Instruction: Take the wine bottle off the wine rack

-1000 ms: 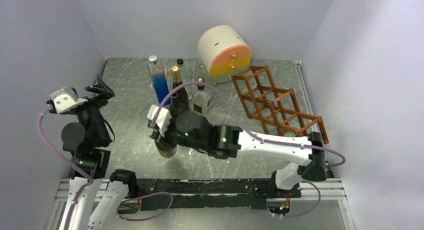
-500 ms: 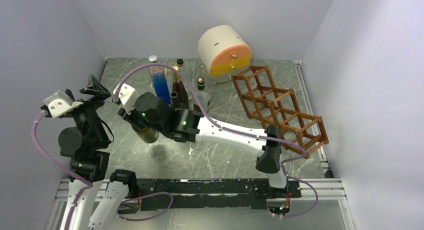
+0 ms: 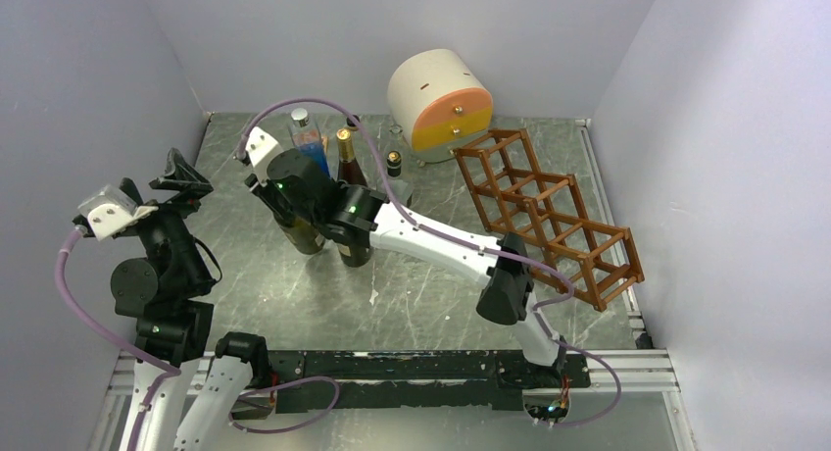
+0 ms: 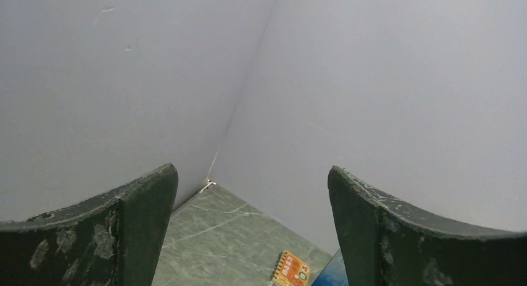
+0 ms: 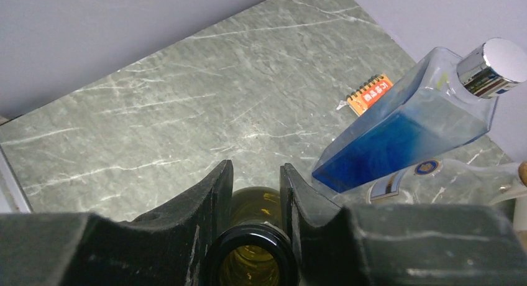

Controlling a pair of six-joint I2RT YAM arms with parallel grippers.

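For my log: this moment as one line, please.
right gripper: shut on olive-green glass wine bottle; reddish-brown wooden wine rack: empty; left gripper: open

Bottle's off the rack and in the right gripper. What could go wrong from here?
1. The right gripper grips the wine bottle by the neck only. Whether its base sits flat on the table is unclear, so letting go could topple it.
2. The blue bottle and a dark bottle stand close by; the arm may knock them over when it retreats.
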